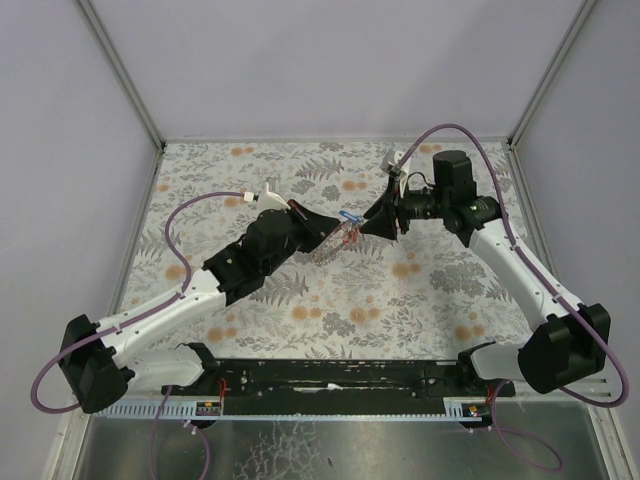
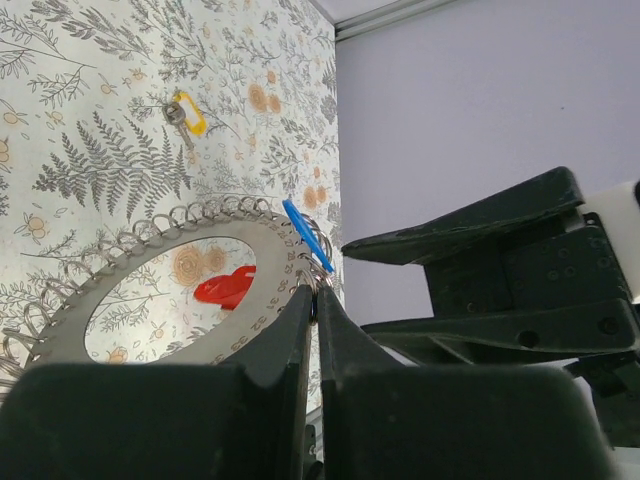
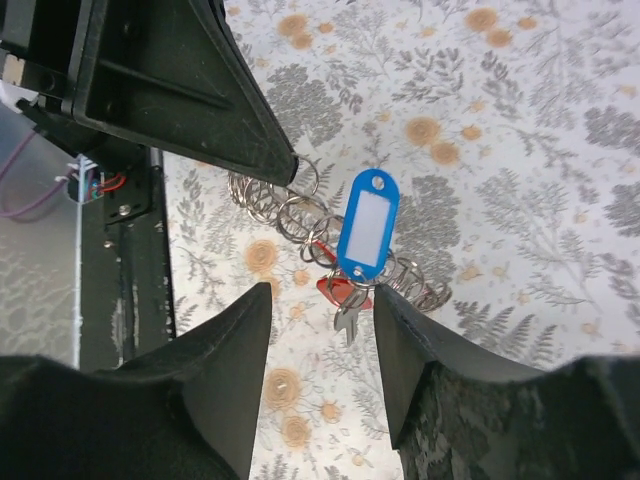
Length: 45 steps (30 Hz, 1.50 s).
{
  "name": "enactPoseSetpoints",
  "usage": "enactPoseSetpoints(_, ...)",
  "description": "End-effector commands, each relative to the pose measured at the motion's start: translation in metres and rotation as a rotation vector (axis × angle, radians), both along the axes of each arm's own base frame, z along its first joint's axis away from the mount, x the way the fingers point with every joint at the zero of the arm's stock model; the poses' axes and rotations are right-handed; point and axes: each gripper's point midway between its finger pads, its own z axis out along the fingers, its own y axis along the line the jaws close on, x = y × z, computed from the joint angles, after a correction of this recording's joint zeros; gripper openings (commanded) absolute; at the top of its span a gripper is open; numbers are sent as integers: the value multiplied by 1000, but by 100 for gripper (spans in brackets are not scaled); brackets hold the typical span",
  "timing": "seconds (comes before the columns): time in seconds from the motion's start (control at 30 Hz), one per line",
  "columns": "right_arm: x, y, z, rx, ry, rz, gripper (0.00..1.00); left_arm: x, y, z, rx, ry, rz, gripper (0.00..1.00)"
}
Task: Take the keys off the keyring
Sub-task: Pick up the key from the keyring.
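Ahead of the right gripper [image 3: 322, 292], parted and empty, hangs a blue tag [image 3: 367, 225]. The left gripper [image 2: 312, 300] pinches the keyring [image 2: 200, 222]

grey coiled keyring [image 2: 125, 262], blue-tagged key [image 3: 368, 230] hanging

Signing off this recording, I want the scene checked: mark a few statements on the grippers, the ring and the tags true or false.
1. The left gripper is shut on the edge of the keyring. True.
2. The right gripper is clamped on the blue tag. False: its jaws stand apart, and the tag is not gripped.
3. A yellow tag lies on the table, apart from the ring. True.
4. The red tag lies beside the yellow one. False: it is at the ring, next to the blue tag.
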Motion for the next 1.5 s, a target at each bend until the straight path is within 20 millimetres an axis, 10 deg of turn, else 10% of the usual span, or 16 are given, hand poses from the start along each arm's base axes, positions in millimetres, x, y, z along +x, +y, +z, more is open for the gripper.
enactPoseSetpoints(0.0,13,-6,35,-27,-196,-21,52,2,-3,31,-96,-68,-9,0)
enactPoseSetpoints(0.5,36,4,15,-134,-225,-139,64,1,-7,31,-95,-63,-31,0)
enactPoseSetpoints(0.83,60,-9,26,-149,-205,-321,34,2,-7,28,-72,-66,-54,0)
enactPoseSetpoints(1.17,-44,13,44,11,-212,254,35,6,-1,24,-103,-49,-62,0)
enactPoseSetpoints(1.47,-22,18,28,-84,-332,213,35,6,-3,26,-123,-42,-80,0)
